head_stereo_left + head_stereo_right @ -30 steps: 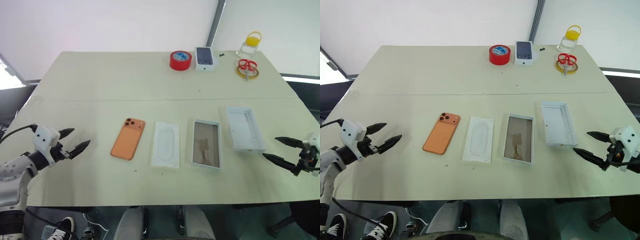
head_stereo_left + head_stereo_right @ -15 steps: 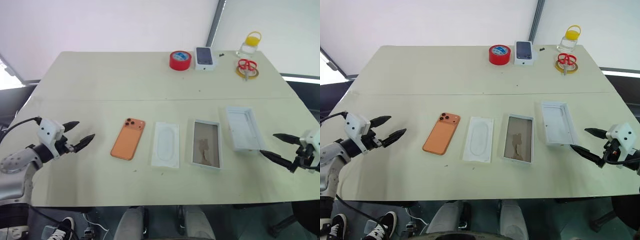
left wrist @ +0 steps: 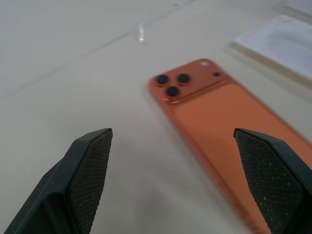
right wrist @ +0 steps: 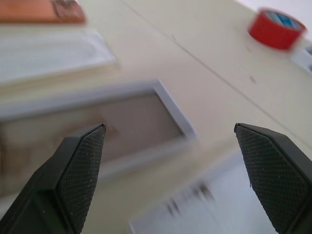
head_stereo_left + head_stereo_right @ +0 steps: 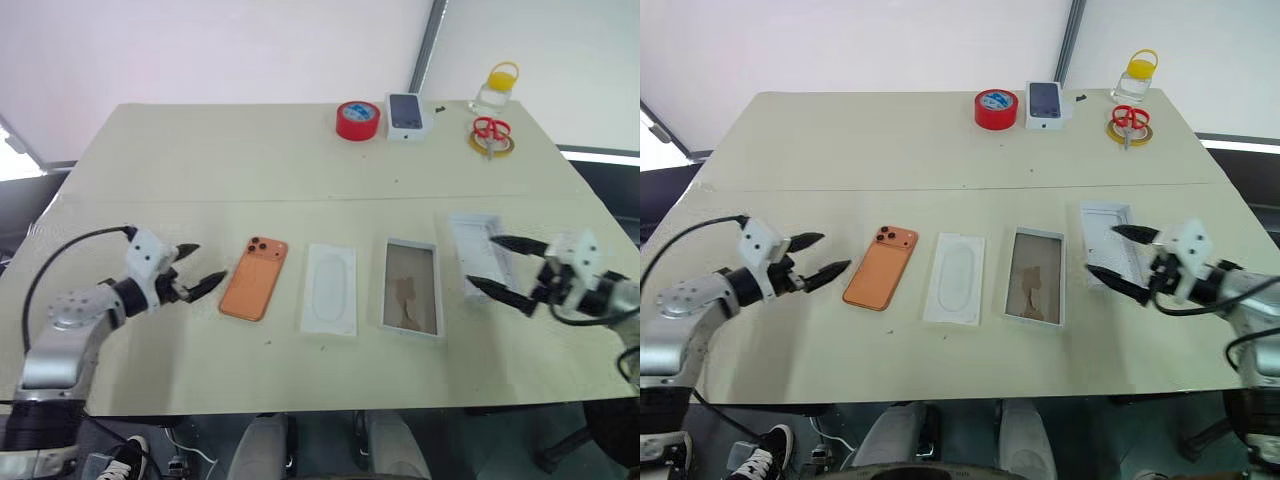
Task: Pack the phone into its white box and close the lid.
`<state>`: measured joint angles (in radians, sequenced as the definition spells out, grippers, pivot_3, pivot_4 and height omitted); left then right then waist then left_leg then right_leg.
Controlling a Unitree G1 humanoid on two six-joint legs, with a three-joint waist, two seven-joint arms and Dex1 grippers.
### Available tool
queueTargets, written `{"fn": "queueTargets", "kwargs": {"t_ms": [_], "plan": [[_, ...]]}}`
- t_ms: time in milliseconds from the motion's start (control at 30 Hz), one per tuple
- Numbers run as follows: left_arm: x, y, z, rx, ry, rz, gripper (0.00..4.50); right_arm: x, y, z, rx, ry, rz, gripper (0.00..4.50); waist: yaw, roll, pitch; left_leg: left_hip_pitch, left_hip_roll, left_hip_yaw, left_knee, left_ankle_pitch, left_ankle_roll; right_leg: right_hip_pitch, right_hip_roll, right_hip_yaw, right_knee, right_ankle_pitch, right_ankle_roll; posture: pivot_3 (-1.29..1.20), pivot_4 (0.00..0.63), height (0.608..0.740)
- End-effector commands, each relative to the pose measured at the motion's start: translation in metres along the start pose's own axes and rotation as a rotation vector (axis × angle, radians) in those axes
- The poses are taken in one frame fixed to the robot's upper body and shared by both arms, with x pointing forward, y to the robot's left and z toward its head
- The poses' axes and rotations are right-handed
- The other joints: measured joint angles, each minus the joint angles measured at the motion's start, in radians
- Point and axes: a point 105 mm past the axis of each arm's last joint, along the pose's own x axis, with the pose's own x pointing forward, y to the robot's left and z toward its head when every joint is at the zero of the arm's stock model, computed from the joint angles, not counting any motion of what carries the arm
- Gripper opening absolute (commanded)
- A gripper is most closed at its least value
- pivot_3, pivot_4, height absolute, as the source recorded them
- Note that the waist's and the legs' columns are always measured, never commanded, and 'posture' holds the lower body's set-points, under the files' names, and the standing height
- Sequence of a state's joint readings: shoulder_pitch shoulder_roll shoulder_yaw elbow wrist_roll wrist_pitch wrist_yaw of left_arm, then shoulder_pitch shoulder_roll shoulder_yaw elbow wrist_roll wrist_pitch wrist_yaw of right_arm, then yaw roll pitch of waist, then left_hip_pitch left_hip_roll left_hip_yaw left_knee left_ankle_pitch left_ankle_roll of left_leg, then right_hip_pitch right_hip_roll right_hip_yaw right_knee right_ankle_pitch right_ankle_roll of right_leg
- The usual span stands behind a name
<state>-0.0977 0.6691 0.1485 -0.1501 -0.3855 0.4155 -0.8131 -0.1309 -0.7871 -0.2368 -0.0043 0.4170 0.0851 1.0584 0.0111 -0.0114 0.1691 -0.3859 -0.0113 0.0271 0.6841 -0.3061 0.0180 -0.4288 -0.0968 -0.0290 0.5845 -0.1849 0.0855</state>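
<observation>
The orange phone (image 5: pixel 255 278) lies flat, camera side up, at the table's near left. The white box (image 5: pixel 411 288), with a grey-brown floor, lies to its right beyond a flat white insert (image 5: pixel 330 289). A second white tray, the lid (image 5: pixel 472 235), lies open side up right of the box. My left gripper (image 5: pixel 208 264) stands open just left of the phone, pointing at it, with nothing between its fingers. In the left wrist view the phone (image 3: pixel 219 122) lies close ahead. My right gripper (image 5: pixel 482 262) is open and empty over the lid, pointing toward the box (image 4: pixel 131 122).
At the table's far edge stand a red tape roll (image 5: pixel 358 120), a small white box printed with a phone (image 5: pixel 405 112), red scissors on a yellow ring (image 5: pixel 492 135) and a clear jar with a yellow lid (image 5: pixel 497 90).
Both arms have swung inward. The left gripper moved right up to the phone's left edge. The right gripper moved left from the table's right edge to above the lid. Both stayed open.
</observation>
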Motion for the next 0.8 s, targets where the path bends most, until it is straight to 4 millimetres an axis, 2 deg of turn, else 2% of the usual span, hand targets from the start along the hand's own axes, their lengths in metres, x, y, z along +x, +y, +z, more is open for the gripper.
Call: {"fn": "queueTargets", "kwargs": {"t_ms": [33,133,200,300,500,567,700,800], "plan": [[0.013,-0.021,0.017,-0.151,-0.048,-0.031,4.19,0.022,0.017,0.021,-0.045,-0.062,0.041,4.42,0.006,-0.001,0.0,0.0,0.0,0.0,0.0,0.0,0.0,0.0,0.0,0.0,0.0,0.0,0.0,0.0,0.15,0.74],[0.024,-0.056,0.019,-0.324,-0.021,-0.15,4.19,0.03,0.031,0.022,-0.035,-0.074,0.077,4.42,0.007,-0.001,0.0,-0.001,-0.002,-0.002,0.001,0.0,0.0,0.001,-0.001,-0.001,0.0,0.0,0.0,0.0,0.15,0.74],[0.027,-0.07,0.016,-0.407,0.039,-0.213,4.19,0.031,0.033,0.02,-0.034,-0.069,0.084,4.42,0.003,-0.001,0.0,-0.001,-0.003,-0.001,0.001,0.0,0.0,0.001,-0.002,0.0,0.0,0.0,0.0,0.0,0.15,0.74],[0.035,-0.074,0.014,-0.519,0.104,-0.266,4.19,0.03,0.033,0.015,-0.059,-0.045,0.088,4.42,0.002,-0.001,0.0,-0.001,-0.004,-0.002,0.001,0.0,0.0,0.001,-0.001,0.0,0.001,0.0,0.0,0.0,0.15,0.74],[0.059,-0.075,0.013,-0.779,0.112,-0.322,4.19,0.032,0.036,0.016,-0.107,-0.034,0.102,4.42,0.001,-0.001,0.0,0.001,-0.004,-0.002,0.001,0.001,0.0,0.002,0.0,-0.001,0.002,0.0,0.0,0.0,0.15,0.74],[0.062,-0.081,0.013,-0.783,0.143,-0.351,4.19,0.033,0.036,0.018,-0.109,-0.04,0.094,4.42,0.001,-0.002,0.0,0.001,-0.004,-0.003,0.001,0.001,-0.001,0.002,0.0,-0.001,0.002,0.0,0.001,0.0,0.15,0.74],[0.072,-0.103,-0.001,-0.748,0.267,-0.399,4.19,0.032,0.034,0.019,-0.109,-0.051,0.067,4.42,0.001,-0.001,0.0,0.001,-0.005,-0.003,0.001,0.001,-0.001,0.002,0.0,0.0,0.003,0.0,0.0,0.0,0.15,0.74],[0.079,-0.111,-0.002,-0.762,0.277,-0.415,4.19,0.03,0.033,0.018,-0.117,-0.045,0.052,4.42,0.005,-0.001,-0.001,0.002,-0.005,-0.003,0.001,0.001,-0.001,0.003,0.0,0.0,0.003,-0.001,0.0,0.0,0.15,0.74]]}}
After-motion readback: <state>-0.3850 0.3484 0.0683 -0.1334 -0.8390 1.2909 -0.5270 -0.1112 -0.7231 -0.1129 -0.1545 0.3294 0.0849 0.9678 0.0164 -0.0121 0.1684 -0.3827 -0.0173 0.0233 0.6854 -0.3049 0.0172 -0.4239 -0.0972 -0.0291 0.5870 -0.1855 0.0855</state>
